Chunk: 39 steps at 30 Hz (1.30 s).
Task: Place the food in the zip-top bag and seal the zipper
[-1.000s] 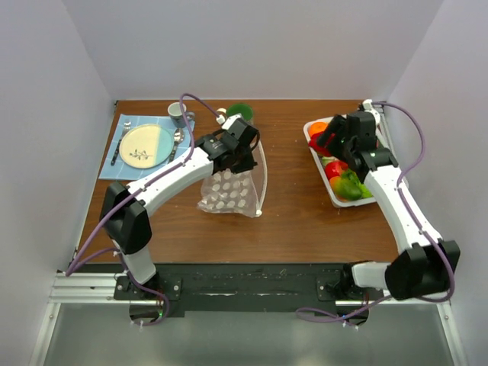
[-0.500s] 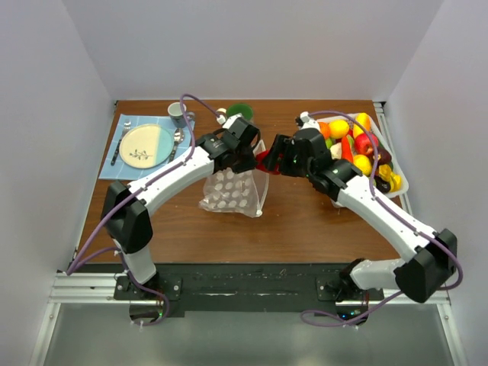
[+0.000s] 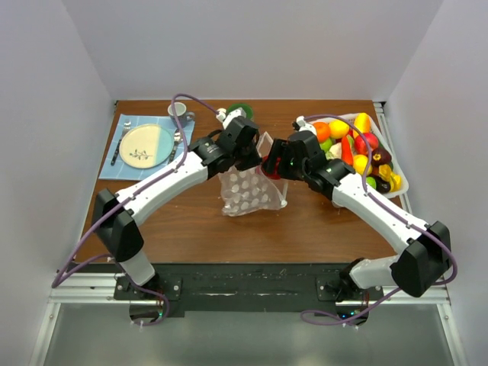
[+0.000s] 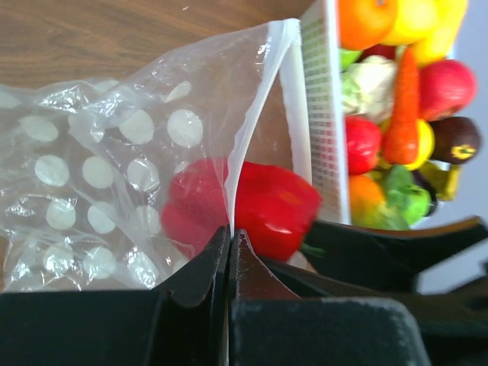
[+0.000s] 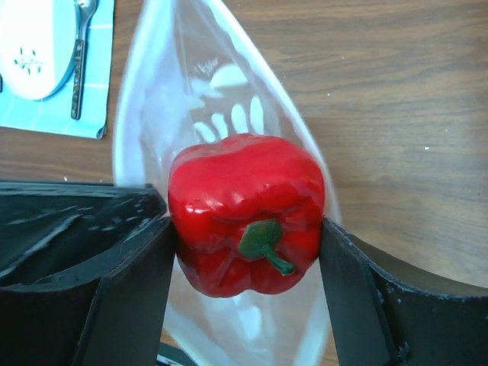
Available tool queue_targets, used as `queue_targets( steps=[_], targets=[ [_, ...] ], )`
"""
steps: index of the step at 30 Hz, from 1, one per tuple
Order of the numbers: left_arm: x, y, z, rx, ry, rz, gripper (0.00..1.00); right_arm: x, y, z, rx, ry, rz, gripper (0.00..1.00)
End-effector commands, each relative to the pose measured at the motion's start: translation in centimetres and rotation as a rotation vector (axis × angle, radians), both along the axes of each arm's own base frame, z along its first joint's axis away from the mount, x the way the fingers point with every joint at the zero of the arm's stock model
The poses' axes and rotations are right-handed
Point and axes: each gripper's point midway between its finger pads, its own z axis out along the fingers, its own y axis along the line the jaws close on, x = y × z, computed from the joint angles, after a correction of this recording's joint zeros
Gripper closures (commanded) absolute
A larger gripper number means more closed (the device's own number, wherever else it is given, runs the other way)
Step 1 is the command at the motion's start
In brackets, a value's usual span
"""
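Gripping red pepper with right gripper at zip-top bag mouth.
Pinching bag rim in closed left gripper.

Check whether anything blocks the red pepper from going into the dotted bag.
Nothing visible does. The red pepper, gripped in the right jaws, sits right at the zip-top bag's open mouth, whose edge the left jaws pinch.

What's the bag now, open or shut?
Open. The bag gapes wide behind the pepper held by the right gripper.

Between plate and basket stands the zip-top bag, pepper at its mouth.
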Motion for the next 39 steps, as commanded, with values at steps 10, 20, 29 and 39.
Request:
queue_targets(
  steps=[10,20,29,39],
  targets=[
    [-0.5,-0.2,5.1,-0.147,-0.127,0.011,1.00,1.1,0.3,7.7,-0.004,-0.141,0.036,0.04],
    [0.5,1.3,4.9,-0.098,-0.120,0.036,1.00,0.9,-9.1,12.8,-0.251,-0.244,-0.187,0.01],
    [-0.6,1.2,1.6,-0.016,-0.047,-0.045,1.00,2.5,-26.5,11.0,-0.500,-0.107,-0.620,0.01],
    [-1.7,0.4,-1.2,-0.014,-0.017,-0.139,1.00,6.2,-33.5,5.2,-0.421,0.049,-0.770,0.01]
  ],
)
